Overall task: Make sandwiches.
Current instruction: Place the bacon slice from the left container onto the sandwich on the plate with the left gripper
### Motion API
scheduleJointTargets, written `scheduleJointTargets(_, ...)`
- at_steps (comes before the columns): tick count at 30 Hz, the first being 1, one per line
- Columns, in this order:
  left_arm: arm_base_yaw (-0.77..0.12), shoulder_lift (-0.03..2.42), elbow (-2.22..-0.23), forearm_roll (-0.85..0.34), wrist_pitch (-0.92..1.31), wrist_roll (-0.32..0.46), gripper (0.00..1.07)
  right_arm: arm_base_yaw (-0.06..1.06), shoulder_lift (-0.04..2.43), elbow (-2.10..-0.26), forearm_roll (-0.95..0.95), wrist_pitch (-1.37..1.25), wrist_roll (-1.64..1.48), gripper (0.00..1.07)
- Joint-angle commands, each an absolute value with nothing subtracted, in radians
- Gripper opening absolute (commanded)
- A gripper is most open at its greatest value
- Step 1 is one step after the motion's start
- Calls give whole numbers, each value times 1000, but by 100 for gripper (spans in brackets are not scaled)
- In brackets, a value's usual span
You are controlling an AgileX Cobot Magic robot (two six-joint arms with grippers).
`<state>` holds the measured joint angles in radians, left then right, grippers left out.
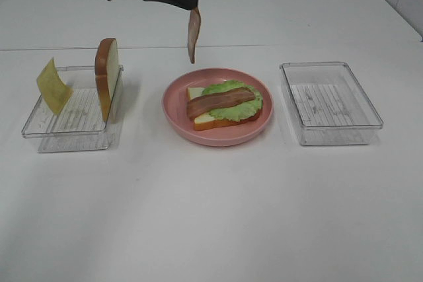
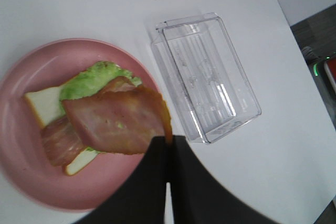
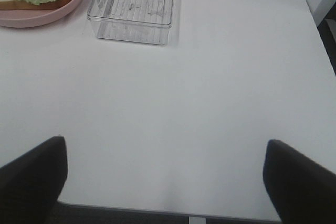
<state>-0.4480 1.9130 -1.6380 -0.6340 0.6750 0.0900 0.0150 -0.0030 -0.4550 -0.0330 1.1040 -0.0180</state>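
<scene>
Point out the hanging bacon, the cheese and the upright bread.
hanging bacon point(image 1: 192, 36), exterior high view, its middle.
cheese point(image 1: 53, 87), exterior high view, flat face.
upright bread point(image 1: 103, 74), exterior high view, brown crust.

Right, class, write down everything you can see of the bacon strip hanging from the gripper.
The bacon strip is a flat, reddish-brown toy slice with paler pink streaks, plastic-looking. It hangs upright, pinched at its top end by the shut left gripper, in the air above the pink plate. Only the gripper touches it.
</scene>
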Motion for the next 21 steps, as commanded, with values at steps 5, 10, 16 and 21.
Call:
scheduleJointTargets(5,-467,2057,-1672,-923,619,268,0,9,-38,-453,-31,1101,-27,99)
scheduleJointTargets(10,-467,2170,-1778,-1057,676,337,0,9,-38,-453,-31,1101,-27,99)
scheduleJointTargets(16,-467,2272,-1889,-1067,755,328,0,9,-38,-453,-31,1101,-27,99)
scheduleJointTargets(21,-467,2342,-1937,-1056,809,314,0,9,-38,-453,-31,1101,-27,99)
